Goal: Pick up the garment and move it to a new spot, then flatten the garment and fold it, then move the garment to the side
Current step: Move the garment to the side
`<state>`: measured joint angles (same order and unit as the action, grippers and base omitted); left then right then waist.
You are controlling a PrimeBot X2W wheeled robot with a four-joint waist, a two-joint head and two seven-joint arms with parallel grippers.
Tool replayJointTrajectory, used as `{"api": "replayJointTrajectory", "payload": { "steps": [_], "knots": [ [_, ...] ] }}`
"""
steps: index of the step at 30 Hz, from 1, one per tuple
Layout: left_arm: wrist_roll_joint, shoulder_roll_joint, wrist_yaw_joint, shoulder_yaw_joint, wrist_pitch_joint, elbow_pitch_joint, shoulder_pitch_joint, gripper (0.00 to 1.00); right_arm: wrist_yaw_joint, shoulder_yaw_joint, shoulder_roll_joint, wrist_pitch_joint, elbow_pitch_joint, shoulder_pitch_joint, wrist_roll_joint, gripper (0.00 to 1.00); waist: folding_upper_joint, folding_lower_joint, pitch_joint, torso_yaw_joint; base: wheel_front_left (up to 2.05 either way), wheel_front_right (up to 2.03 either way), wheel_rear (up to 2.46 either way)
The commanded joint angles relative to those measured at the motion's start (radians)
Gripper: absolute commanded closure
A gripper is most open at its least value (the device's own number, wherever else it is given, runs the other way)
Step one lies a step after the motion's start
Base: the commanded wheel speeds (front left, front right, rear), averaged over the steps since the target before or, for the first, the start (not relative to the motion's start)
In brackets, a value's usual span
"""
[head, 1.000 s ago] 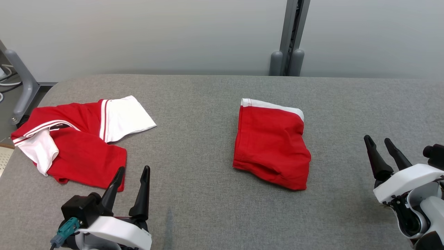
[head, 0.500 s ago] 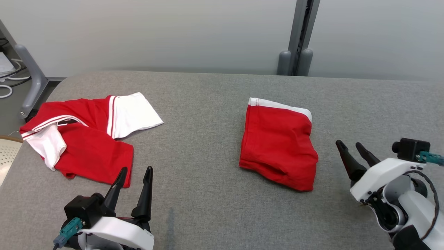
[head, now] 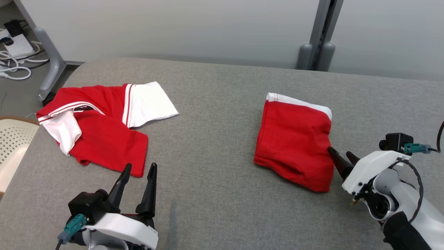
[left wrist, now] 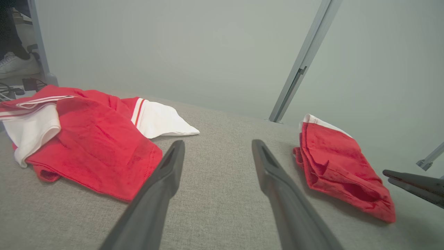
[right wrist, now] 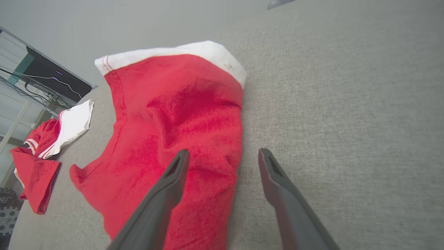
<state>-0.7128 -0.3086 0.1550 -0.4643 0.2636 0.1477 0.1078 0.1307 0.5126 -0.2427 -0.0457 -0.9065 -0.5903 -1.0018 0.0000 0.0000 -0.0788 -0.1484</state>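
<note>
Grey cloth-topped bench (head: 215, 114), w/ plenty of bare room on robot's right. Far left on it: loose garment (head: 104, 135), red w/ white parts, crumpled; not the one in hand, by my read. Centre-right: folded garment (head: 293, 139), red, white band (head: 298, 104) along far edge, lying as a fairly neat stack, near corner a bit ragged. So I judge the fold is done & the step in hand is shifting it to the side.

Right tool (head: 339, 151) sits low at the stack's right edge, spread wide, nothing in it. In right wrist view one of its fingers (right wrist: 166, 187) is over red cloth, the other over bare bench, i.e. it straddles the edge. Left tool (head: 141, 165) also wide & empty, hovering just by loose garment's near hem, well apart from the stack.

To do it well: get one finger under ALL layers, not just the top, else stack opens on lift. Bite in past the edge, pinch firm, lift only slightly or drag flat. Left tool to opposite edge if poss. Keep clear of loose garment.
</note>
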Motion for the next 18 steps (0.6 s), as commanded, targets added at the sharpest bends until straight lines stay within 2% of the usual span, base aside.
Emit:
{"api": "replayJointTrajectory", "payload": {
  "steps": [1,12,18],
  "knots": [
    [0.005,-0.005,-0.005,0.004,0.002,0.002,0.015,0.00,0.000,-0.002,0.004,-0.005,-0.020,-0.022,-0.009,0.00,0.0000,0.0000,-0.011,-0.012,0.00,0.00,0.00],
    [0.013,0.010,-0.016,0.004,0.002,0.014,0.043,0.00,0.000,-0.029,0.019,-0.059,-0.218,-0.118,-0.051,0.00,0.0000,0.0000,-0.058,-0.064,0.00,0.00,0.00],
    [0.019,0.014,-0.020,0.004,0.002,0.020,0.050,0.00,0.000,-0.036,0.042,-0.095,-0.248,-0.134,-0.087,0.00,0.0000,0.0000,-0.070,-0.086,0.00,0.00,0.00]
  ]
}}
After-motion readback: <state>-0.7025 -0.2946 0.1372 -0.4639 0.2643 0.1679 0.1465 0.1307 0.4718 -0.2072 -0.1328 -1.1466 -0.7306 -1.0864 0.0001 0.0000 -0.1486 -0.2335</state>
